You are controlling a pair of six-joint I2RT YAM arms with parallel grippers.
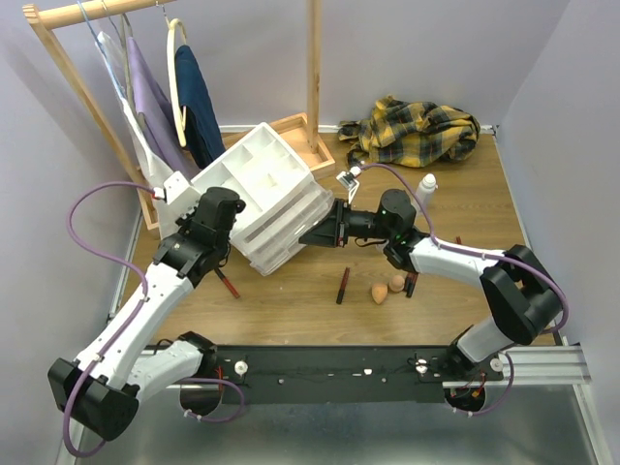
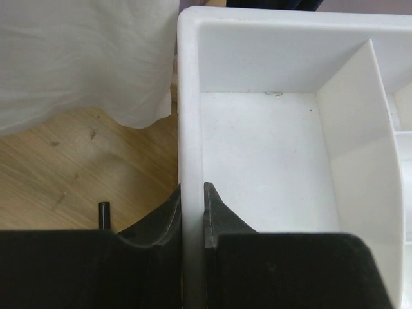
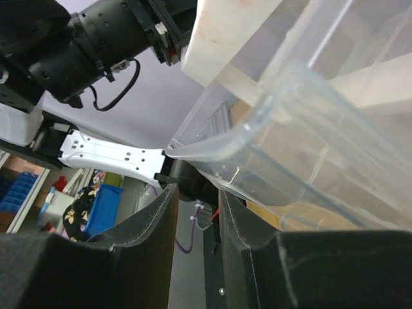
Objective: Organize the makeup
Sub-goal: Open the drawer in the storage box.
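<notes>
Black fingers (image 2: 168, 215) of the left claw (image 2: 193, 196) fill the bottom of the left wrist view. They are pressed onto the side wall of the white drawer unit (image 2: 257, 64), one finger outside it and one inside its bare top compartment. Seen from above, the unit sits askew on the wooden table (image 1: 291, 320), between the two arms. The right claw (image 3: 197, 193) is at the unit's front, its fingers a little apart with nothing between them. The curved lip of a clear drawer (image 3: 309, 129) lies just above their tips. The makeup is out on the table, none of it in the unit's top tray. Two peach sponges (image 1: 380, 293) lie side by side in front of the right arm. One dark stick (image 1: 342, 286) lies just left of them, a second stick (image 1: 411, 284) just right, and a third stick (image 1: 228, 283) near the left arm. A white bottle (image 1: 426, 184) stands upright beyond the right arm, near the plaid cloth (image 1: 417, 131)
</notes>
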